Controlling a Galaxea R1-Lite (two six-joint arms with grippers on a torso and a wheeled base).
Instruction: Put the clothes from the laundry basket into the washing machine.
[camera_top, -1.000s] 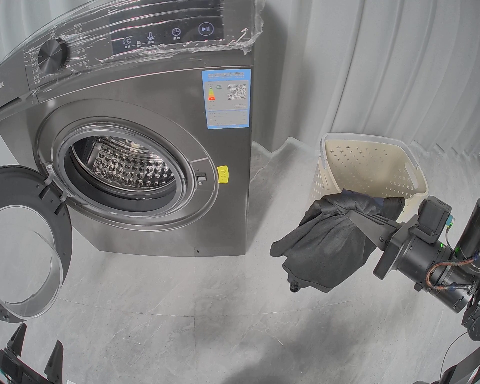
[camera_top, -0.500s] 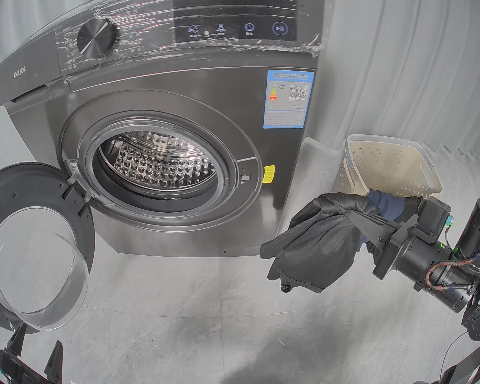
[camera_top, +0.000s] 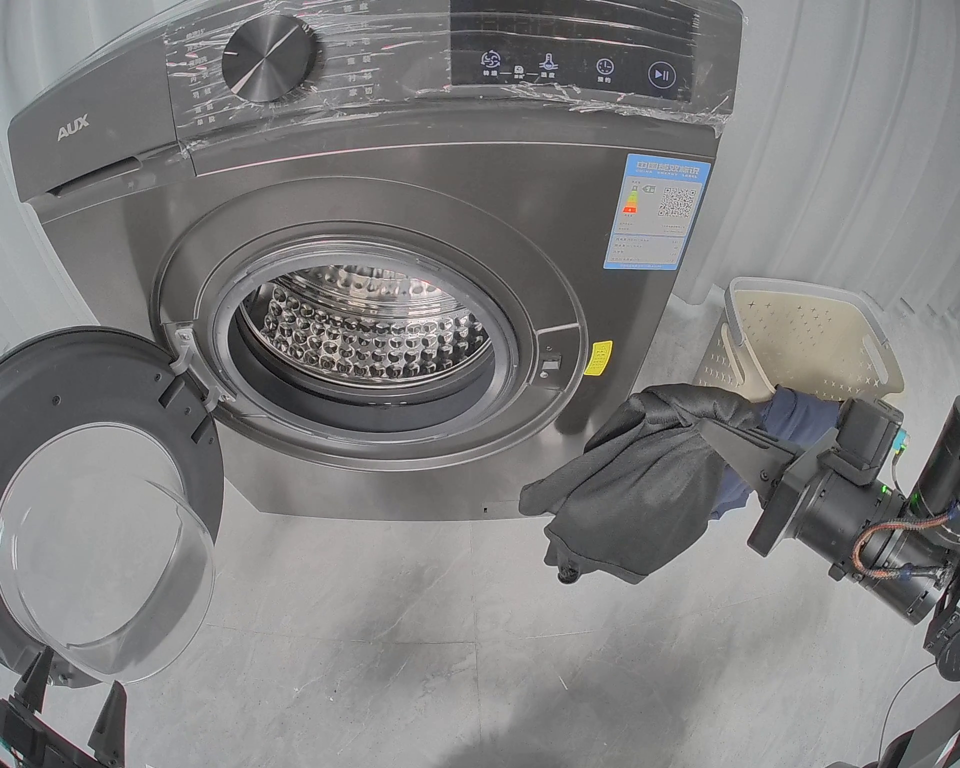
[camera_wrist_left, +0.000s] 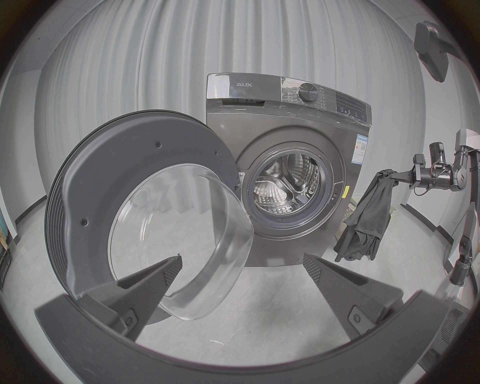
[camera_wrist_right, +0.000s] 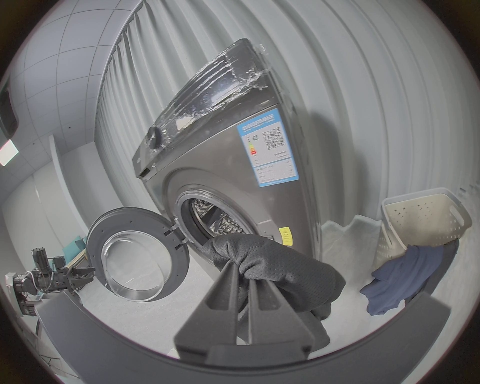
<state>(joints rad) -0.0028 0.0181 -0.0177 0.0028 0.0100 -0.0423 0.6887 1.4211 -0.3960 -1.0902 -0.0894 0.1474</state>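
- My right hand (camera_top: 712, 432) has its fingers pressed together on a fold of the dark grey knitted garment (camera_top: 640, 485). The cloth hangs in the air right of the grey metal front-loading washing machine (camera_top: 400, 190) and near the cream perforated plastic laundry basket (camera_top: 812, 335).
- The pinch takes only one fold, so I judge a quick swing to the left could let the cloth slide out and drop on the floor.
- The loose lower end carries a small black toggle. It could catch on the rim of the round drum opening (camera_top: 365, 335) and leave half the garment hanging outside.
- A navy blue cloth (camera_top: 792, 415) spills over the basket's near rim, just behind the grey one. I cannot tell whether the two are tangled; if they are, pulling away could drag it out or tip the basket.
- My left hand (camera_wrist_left: 240, 262) is spread and holds nothing, low beside the round glass-centred door (camera_top: 105, 500), which stands swung open on the left. A careless lift there could knock the door towards the opening.
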